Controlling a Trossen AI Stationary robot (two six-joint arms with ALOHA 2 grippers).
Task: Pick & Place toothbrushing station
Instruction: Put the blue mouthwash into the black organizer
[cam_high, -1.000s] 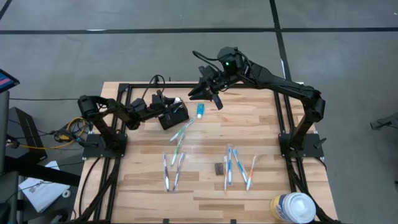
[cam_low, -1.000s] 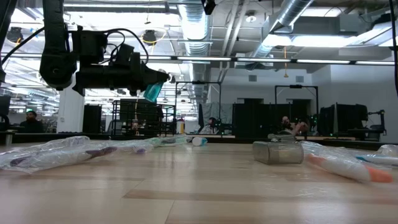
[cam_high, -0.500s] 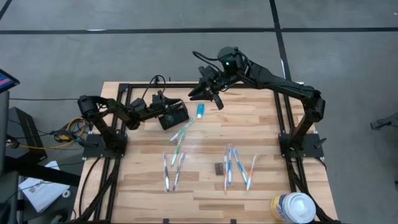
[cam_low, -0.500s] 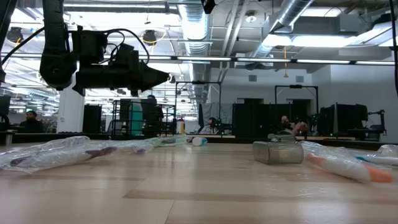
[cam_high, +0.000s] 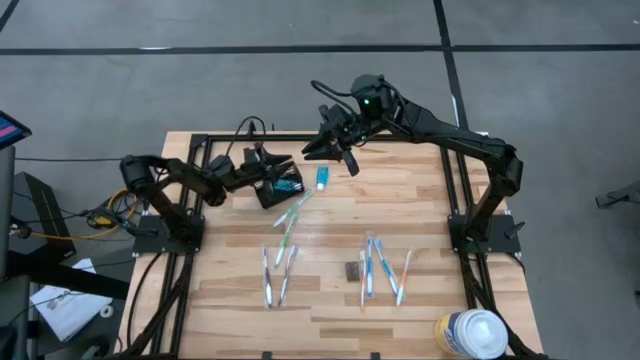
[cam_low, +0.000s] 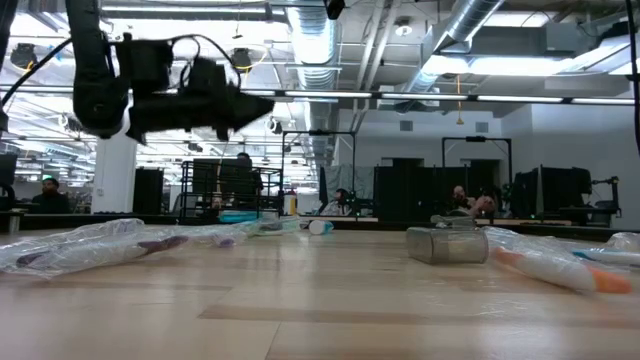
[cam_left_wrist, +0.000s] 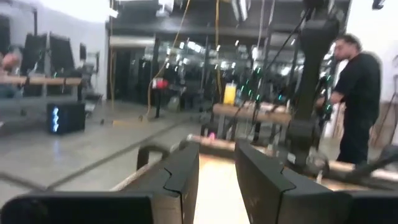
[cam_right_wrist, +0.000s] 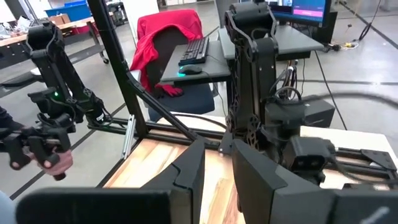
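The black wire-mesh caddy (cam_high: 272, 190) sits on the table (cam_high: 420, 200), toward its far edge and left of centre, with a blue-and-white toothpaste tube (cam_high: 291, 186) lying in it. The left tool (cam_high: 280, 161) hovers above the caddy's far side, lifted clear of it. In its own wrist view its fingers (cam_left_wrist: 186, 171) stand a little apart with nothing between them, so it is released and empty. In the low view this tool (cam_low: 255, 103) hangs high over the table. A second toothpaste tube (cam_high: 322, 178) lies on the table just right of the caddy. A green-and-white toothbrush (cam_high: 291, 212) lies just on the near side of the caddy, slanting away from its corner. A pair of toothbrushes (cam_high: 274, 274) lies farther toward the near edge. Another group of toothbrushes (cam_high: 381, 268) lies well to the right of the caddy and nearer. A small dark grey block (cam_high: 352, 270) sits just beside that group, on the side facing the caddy. The right tool (cam_high: 325, 150) hangs in the air beyond the caddy's right end, near the table's far edge. Its fingers (cam_right_wrist: 189, 168) are also slightly parted and hold nothing. A large white round canister (cam_high: 470, 333) stands at the near right corner, well apart from the caddy.
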